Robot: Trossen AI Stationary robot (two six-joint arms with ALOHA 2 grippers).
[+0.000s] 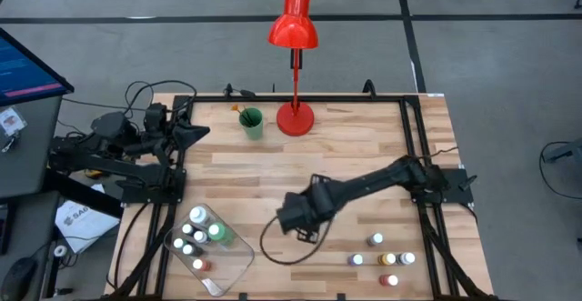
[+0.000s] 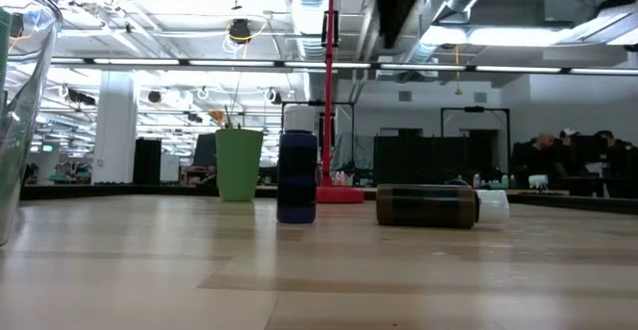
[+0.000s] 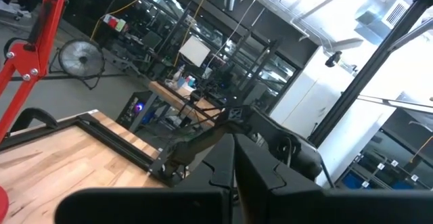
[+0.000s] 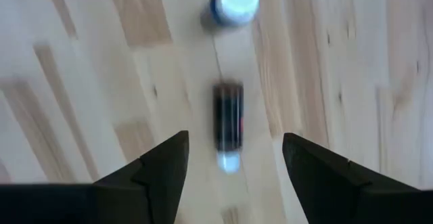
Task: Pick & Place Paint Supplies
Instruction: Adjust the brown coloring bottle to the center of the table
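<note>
Dark paint bottle [image 4: 229, 124] lies toppled on the desk [image 4: 101, 61], centred below the right gripper [image 4: 233, 158], whose fingers are spread wide and empty, aligned for grasping.

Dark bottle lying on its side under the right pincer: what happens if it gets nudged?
The dark cylindrical bottle with a white cap lies flat on smooth wood, so it will probably roll. It looks small, likely light. The open right pincer straddles it, so closing across the body may trap it.

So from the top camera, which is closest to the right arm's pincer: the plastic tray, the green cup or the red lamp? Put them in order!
From the right pincer, open above the table's middle:
1. Clear plastic tray, just to its left at the near edge.
2. Green cup, at the far side.
3. Red lamp; its base stands beside the cup, so it's close.
</note>
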